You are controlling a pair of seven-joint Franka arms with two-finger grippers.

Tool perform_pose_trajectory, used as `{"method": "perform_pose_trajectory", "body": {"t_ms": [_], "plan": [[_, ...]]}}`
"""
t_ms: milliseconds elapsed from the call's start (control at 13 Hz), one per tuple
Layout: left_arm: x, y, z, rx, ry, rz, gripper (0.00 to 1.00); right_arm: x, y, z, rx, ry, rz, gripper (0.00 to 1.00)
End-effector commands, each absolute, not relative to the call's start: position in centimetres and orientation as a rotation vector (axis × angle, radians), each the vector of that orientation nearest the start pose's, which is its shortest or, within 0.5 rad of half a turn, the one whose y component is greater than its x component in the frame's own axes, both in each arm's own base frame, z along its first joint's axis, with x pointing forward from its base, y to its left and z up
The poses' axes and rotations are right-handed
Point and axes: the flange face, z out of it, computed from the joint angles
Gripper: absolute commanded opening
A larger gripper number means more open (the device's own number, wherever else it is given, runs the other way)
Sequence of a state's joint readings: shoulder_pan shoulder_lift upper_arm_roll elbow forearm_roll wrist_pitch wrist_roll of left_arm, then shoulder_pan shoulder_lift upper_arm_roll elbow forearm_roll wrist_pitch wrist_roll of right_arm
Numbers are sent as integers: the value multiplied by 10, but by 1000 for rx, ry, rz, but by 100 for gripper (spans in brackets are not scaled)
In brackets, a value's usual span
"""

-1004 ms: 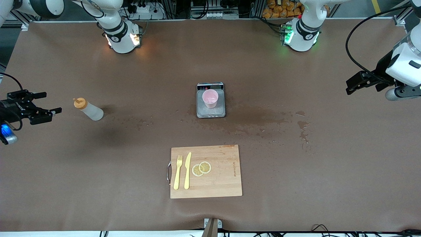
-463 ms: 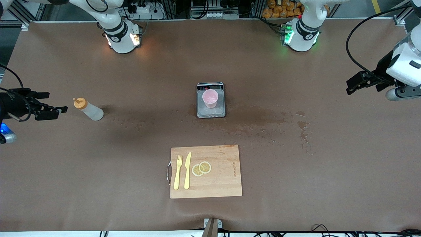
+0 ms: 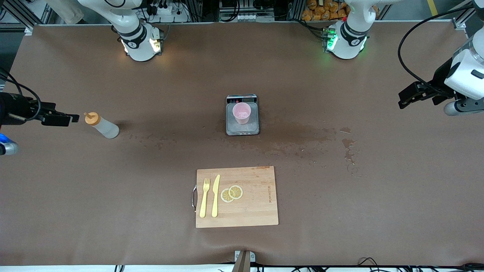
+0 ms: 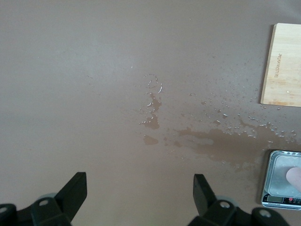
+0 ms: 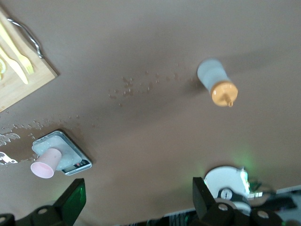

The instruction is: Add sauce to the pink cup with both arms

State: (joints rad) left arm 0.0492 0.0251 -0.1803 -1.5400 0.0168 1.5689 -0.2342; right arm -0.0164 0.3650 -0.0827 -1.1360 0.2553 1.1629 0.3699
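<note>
1. My right gripper (image 3: 62, 119) is up in the air at the right arm's end of the table, far higher than the sauce bottle (image 3: 102, 126). Its fingers are spread wide with nothing between them, as the right wrist view shows.

2. The sauce bottle stands upright on the table, apart from everything else, well toward the right arm's end from the scale (image 3: 242, 119).

3. The pink cup (image 3: 241, 113) stands upright on the scale at the middle of the table. I cannot tell whether there is sauce in it.

4. My left gripper (image 3: 410, 99) hangs over the left arm's end of the table, well apart from the cup, and waits. In the left wrist view its fingers are parted and hold nothing.

5. This scene fits two stages: my right gripper rising with open fingers before it fetches the bottle, or backing off after setting it down once the cup has been served. The bottle standing free and my released fingers suit either.

6. Wet patches (image 3: 302, 136) darken the table between the scale and the left arm's end; any grasp on the bottle's smooth, soft body would want a square hold around its middle, below the cap.

7. A cutting board (image 3: 257, 211) with a fork (image 3: 204, 197), a knife (image 3: 215, 195) and lemon slices (image 3: 231, 193) lies nearer the front camera than the scale, clear of the work.
</note>
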Motion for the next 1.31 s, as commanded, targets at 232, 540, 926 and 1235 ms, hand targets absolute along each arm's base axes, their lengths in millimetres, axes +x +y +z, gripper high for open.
{"method": "perform_pose_trajectory", "body": {"t_ms": [232, 540, 926, 1235], "plan": [[549, -66, 636, -3122, -116, -24, 100, 547, -3, 596, -2940, 391, 226, 100], [549, -66, 636, -3122, -116, -24, 100, 539, -12, 608, -2980, 300, 149, 100], [546, -67, 640, -3122, -116, -31, 100, 551, -22, 647, -3033, 316, 14, 100], [546, -67, 640, -3122, -102, -24, 100, 553, -25, 664, -3123, 312, -58, 100]]}}
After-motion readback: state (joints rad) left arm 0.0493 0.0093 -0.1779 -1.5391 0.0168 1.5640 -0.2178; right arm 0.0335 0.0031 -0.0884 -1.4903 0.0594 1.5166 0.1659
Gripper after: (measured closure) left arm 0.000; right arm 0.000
